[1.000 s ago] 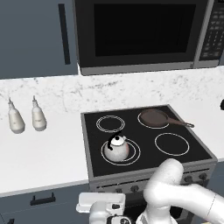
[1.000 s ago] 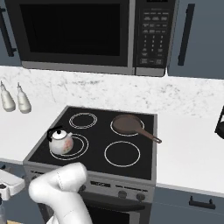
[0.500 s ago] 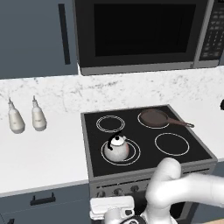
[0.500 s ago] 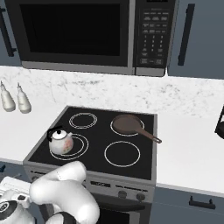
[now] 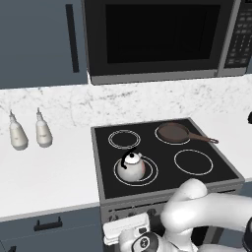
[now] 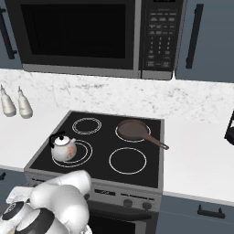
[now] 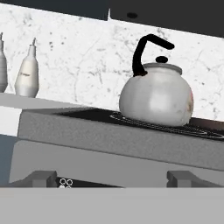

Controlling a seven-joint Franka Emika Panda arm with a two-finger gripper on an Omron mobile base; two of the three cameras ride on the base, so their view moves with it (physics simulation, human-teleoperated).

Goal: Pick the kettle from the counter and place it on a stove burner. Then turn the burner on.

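Already the kettle [image 5: 131, 166] sits on the stove burner [image 5: 147, 178], so we need the knobs [image 6: 127, 202] on the stove front, just below the hand's line of sight; how the fingers stand we cannot tell.

Kettle [image 5: 132, 165] on front-left stove burner [image 5: 147, 178]; pan [image 5: 175, 132] behind, right.

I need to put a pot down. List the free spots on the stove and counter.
Free: the front right ring and the rear left ring of the cooktop; the counter between the bottles and the stove; the counter strip right of the stove. Taken: front left ring, under the kettle; rear right ring, under the pan.
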